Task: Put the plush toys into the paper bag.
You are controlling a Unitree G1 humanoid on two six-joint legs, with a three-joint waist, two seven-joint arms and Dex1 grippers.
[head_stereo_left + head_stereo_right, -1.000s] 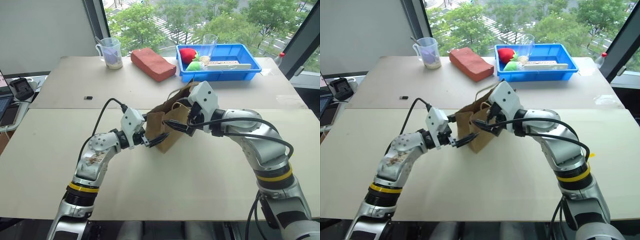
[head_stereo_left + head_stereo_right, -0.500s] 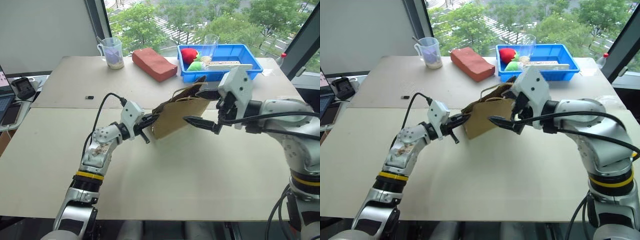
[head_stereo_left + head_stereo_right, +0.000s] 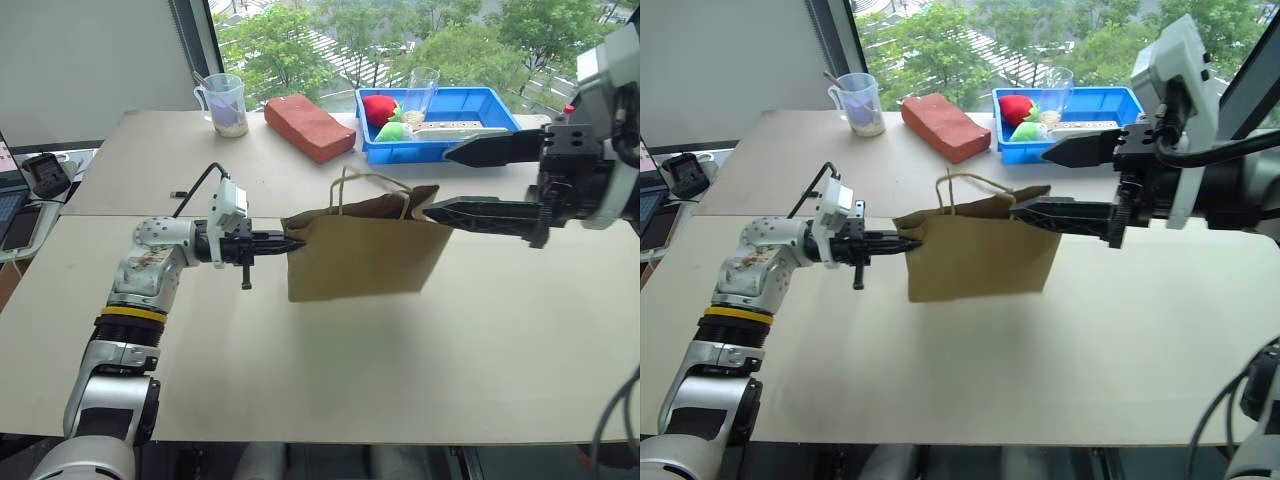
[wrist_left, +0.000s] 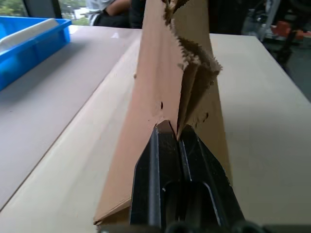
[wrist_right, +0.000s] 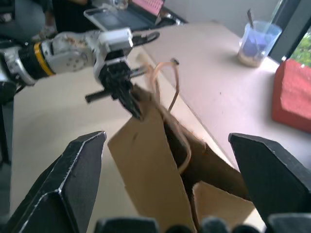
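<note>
While the left gripper [image 3: 292,243] has its two black fingers pressed together on the left upper edge of the paper bag [image 3: 365,255], pinching the kraft paper, the right gripper [image 3: 462,182] has its fingers spread wide, the lower finger reaching along the bag's right upper corner and the upper finger well above it. Whether that lower finger touches the paper cannot be told. A second ago the left fingers were spread beside the bag, which lay crumpled and low on the table [image 3: 330,380] between the two grippers; now the bag hangs stretched out, broad face toward the camera, its base lifted off the table, cord handles [image 3: 370,182] standing above the rim. The right arm has drawn back and up to the right, the left arm out to the left. Judgement: the bag is being pulled open and held for loading, an early step, with no plush toys seen inside or in either gripper. At the far side sit a blue tray [image 3: 500,135] with red and green soft items [image 3: 382,112], a reddish-brown block [image 3: 307,125] and a measuring cup [image 3: 224,103].
</note>
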